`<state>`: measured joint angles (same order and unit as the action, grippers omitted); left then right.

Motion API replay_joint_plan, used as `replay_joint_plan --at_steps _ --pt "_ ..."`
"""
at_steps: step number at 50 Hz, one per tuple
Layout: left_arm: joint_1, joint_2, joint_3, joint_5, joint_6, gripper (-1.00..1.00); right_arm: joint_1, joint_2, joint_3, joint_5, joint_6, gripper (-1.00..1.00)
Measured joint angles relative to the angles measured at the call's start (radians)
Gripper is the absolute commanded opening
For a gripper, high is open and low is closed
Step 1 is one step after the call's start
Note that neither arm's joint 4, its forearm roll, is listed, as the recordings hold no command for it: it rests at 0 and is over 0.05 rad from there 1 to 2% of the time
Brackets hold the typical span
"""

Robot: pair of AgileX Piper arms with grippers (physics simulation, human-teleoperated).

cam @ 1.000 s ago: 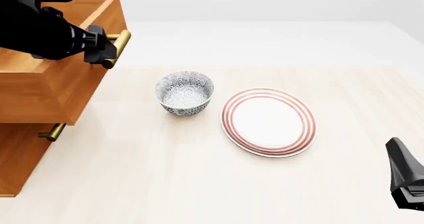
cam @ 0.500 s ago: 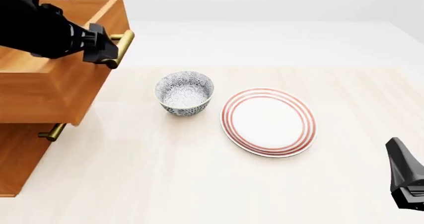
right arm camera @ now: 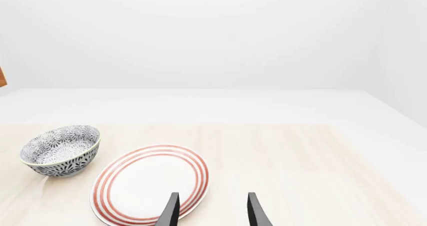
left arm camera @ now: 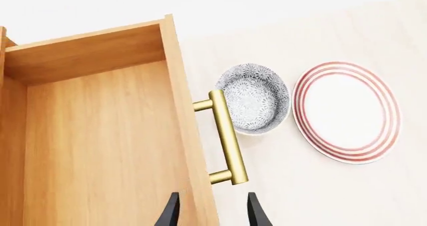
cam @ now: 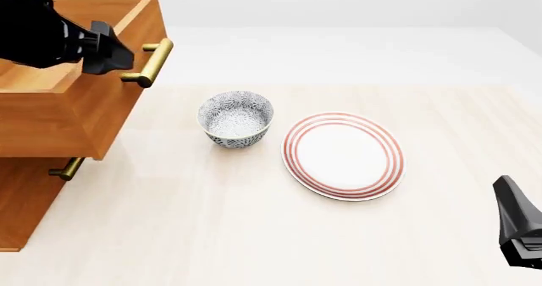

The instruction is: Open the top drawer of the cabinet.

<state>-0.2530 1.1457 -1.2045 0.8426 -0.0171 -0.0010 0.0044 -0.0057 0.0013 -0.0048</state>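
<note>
Here, nearest the camera, the right end effector sits idle at the lower right of the front view, its fingers parted around nothing, well apart from the cabinet at the left edge. Farther in, a patterned bowl and a red-ringed plate rest on the surface mid-frame, the bowl close below the brass handle. At the upper left, the top drawer stands pulled well out over the lower drawer handle, its box open to view. The left end effector is released, fingers spread, just beside the handle but not touching it. The handle's long axis runs along the drawer front, ahead of the fingertips. The left arm is plainly the nearer; judging by the drawer's reach, the opening looks done.
</note>
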Motion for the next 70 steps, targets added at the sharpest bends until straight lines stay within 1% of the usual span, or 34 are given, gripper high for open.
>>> replay_joint_plan --at_steps 22,42,70 --pt "0.027 -0.06 -0.023 0.055 0.027 1.0 0.0 0.0 0.0 0.0 0.0 1.0" --pt "0.042 -0.15 -0.038 0.101 0.041 1.0 0.0 0.0 0.0 0.0 0.0 1.0" --pt "0.069 -0.317 0.001 0.089 0.051 1.0 0.0 0.0 0.0 0.0 0.0 1.0"
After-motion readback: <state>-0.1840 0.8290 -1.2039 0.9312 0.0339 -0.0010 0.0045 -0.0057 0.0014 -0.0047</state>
